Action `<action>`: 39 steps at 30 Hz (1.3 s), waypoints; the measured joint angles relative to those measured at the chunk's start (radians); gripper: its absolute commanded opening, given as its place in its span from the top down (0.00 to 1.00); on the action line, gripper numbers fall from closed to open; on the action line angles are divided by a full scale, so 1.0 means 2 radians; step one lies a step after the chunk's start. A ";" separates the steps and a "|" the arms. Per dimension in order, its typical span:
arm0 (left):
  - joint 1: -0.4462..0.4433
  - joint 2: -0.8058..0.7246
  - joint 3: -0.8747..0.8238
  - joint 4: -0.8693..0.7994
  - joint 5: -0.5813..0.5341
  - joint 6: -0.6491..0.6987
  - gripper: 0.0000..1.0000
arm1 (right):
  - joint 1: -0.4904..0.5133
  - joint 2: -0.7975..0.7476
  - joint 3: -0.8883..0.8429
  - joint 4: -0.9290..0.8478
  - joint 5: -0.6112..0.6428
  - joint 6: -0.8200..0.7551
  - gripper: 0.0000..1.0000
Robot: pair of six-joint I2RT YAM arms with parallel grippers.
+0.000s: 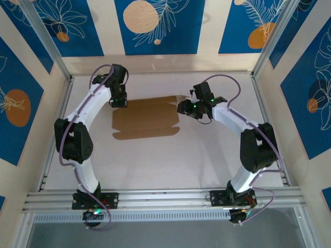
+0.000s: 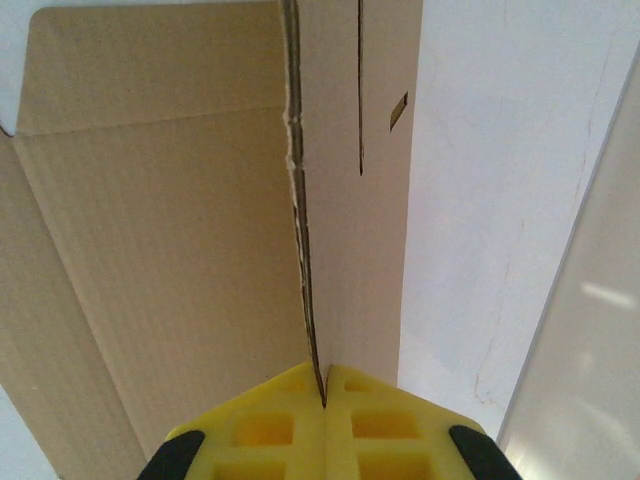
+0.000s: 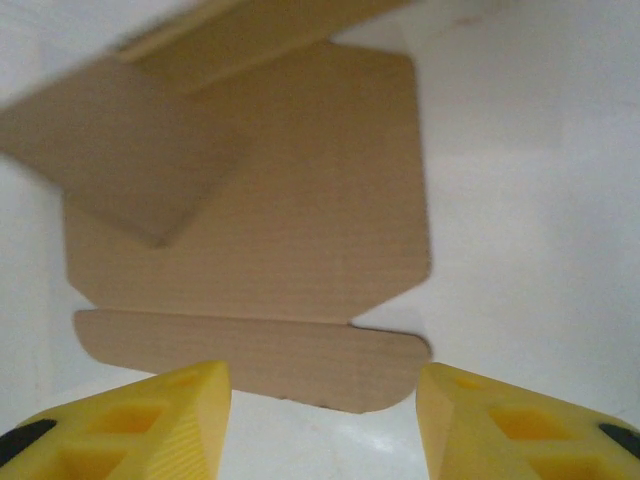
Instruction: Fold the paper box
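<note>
Clamping the paper box (image 1: 147, 120) — spread on the surface (image 1: 155, 165) — at ten o'clock in the left gripper (image 1: 118, 101), jaws tight, and hovering at three o'clock with the right gripper (image 1: 187, 107), jaws parted.

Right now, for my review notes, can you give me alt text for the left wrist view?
The left gripper has its yellow jaws shut on a cardboard edge of the paper box, and that edge runs straight up the picture. Broad brown cardboard spreads to its left, a narrower slotted strip lies to its right, then the white table.
</note>
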 measured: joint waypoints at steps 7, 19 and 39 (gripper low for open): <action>-0.003 -0.035 -0.012 -0.001 0.007 -0.001 1.00 | 0.049 -0.043 0.119 -0.037 0.023 -0.080 0.40; -0.013 -0.066 -0.034 -0.014 0.011 -0.006 1.00 | 0.080 0.046 0.166 -0.057 -0.013 -0.520 0.29; -0.013 -0.073 -0.050 0.012 0.048 0.043 0.48 | 0.083 0.154 0.278 -0.139 -0.046 -0.712 0.95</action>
